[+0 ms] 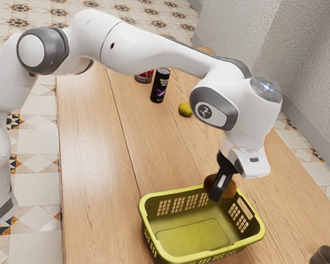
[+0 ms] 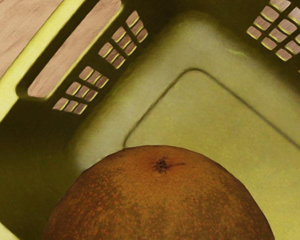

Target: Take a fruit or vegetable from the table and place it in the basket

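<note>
Across the brown plank-wood table point(image 1: 93, 165), the white, smooth-shelled robot arm point(image 1: 148, 49) is being stretched out, and the yellow-green, rectangular plastic basket point(image 1: 192, 234) is being overhung near its handled end. In the black two-finger gripper point(image 1: 222, 191), the brown-orange, round, speckled fruit point(image 1: 229, 190) is being gripped, it seems, the far finger being hidden behind it. So the picking is being counted as done! Over the basket's inside, near a corner, the fruit is being held; only the lowering and letting go are being awaited.
</note>
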{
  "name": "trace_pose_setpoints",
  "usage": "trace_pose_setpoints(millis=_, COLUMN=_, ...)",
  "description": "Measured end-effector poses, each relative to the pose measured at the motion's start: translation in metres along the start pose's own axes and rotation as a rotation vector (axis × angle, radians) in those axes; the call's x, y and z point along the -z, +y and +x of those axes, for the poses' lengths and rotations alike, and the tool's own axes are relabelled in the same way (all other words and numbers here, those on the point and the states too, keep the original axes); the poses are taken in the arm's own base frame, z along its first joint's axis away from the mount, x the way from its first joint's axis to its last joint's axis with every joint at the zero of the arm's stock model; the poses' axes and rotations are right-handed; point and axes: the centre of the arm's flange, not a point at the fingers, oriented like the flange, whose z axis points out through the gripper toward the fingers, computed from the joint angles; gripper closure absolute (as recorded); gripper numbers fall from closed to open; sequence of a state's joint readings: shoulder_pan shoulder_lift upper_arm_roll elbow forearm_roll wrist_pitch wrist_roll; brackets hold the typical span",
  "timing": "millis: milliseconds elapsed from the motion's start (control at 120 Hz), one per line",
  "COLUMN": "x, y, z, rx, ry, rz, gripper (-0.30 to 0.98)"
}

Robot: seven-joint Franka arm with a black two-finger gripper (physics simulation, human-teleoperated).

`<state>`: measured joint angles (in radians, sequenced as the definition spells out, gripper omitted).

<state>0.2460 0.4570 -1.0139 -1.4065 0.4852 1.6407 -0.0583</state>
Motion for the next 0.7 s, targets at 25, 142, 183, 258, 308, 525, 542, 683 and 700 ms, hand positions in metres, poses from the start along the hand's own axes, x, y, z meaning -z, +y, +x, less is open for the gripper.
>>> trace_pose_setpoints(millis=25, x=-0.005, y=-0.001, z=0.001, rx=0.009, ry=-0.007, rz=-0.005, gripper=0.38)
trace_pose_setpoints(millis=142, x=-0.023, y=0.011, z=0.008, rx=0.026, ry=-0.028, rz=-0.039, gripper=0.39)
trace_pose_setpoints(millis=183, x=-0.027, y=0.013, z=0.010, rx=0.038, ry=-0.033, rz=-0.045, gripper=0.39)
trace_pose_setpoints(millis=258, x=-0.031, y=0.014, z=0.011, rx=0.064, ry=-0.038, rz=-0.047, gripper=0.32)
trace_pose_setpoints(millis=308, x=-0.032, y=0.014, z=0.011, rx=0.081, ry=-0.040, rz=-0.048, gripper=0.22)
trace_pose_setpoints(millis=525, x=-0.010, y=-0.026, z=0.000, rx=0.219, ry=-0.021, rz=0.044, gripper=0.05)
trace_pose_setpoints(millis=542, x=0.002, y=-0.043, z=-0.007, rx=0.261, ry=-0.013, rz=0.076, gripper=0.04)
trace_pose_setpoints(millis=683, x=0.082, y=-0.230, z=-0.150, rx=0.699, ry=-0.004, rz=0.233, gripper=0.01)
trace_pose_setpoints(millis=700, x=0.086, y=-0.246, z=-0.167, rx=0.731, ry=-0.003, rz=0.227, gripper=0.01)
